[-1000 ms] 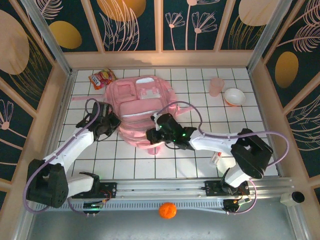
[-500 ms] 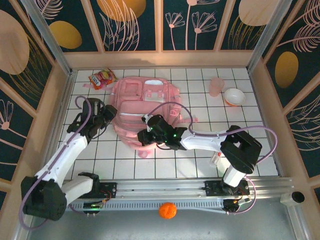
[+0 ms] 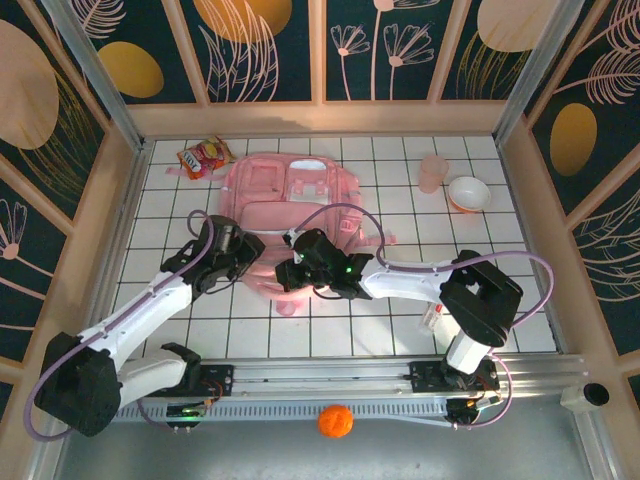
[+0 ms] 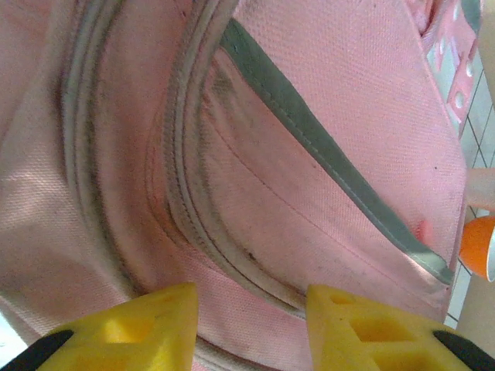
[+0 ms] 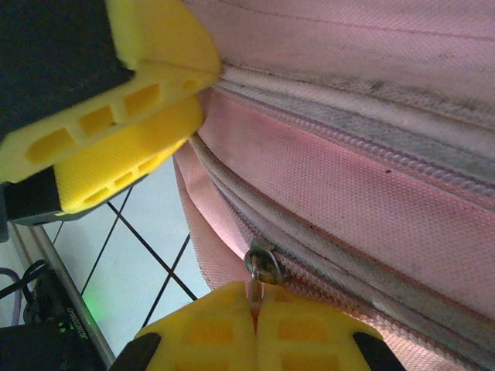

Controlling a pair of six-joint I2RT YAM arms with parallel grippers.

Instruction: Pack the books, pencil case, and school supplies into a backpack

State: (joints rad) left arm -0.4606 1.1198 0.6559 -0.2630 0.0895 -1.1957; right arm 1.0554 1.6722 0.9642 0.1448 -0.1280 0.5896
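White gridded tabletop (image 3: pixel 330 335), floral navy walls (image 3: pixel 270 50), pink backpack (image 3: pixel 290 200), left gripper (image 4: pixel 251 300) released, right gripper (image 5: pixel 255 309) pinching zipper pull (image 5: pixel 261 267)

I see the backpack (image 4: pixel 309 154): woven pink cloth, matt, grimy along seams; zip pull (image 5: pixel 263 267): shiny metal; my right gripper (image 5: pixel 255 321): matt yellow plastic.

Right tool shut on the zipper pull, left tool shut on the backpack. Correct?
No: the left tool is open, its jaws apart over the backpack, as the left wrist view shows. The right tool is shut on the zipper pull.
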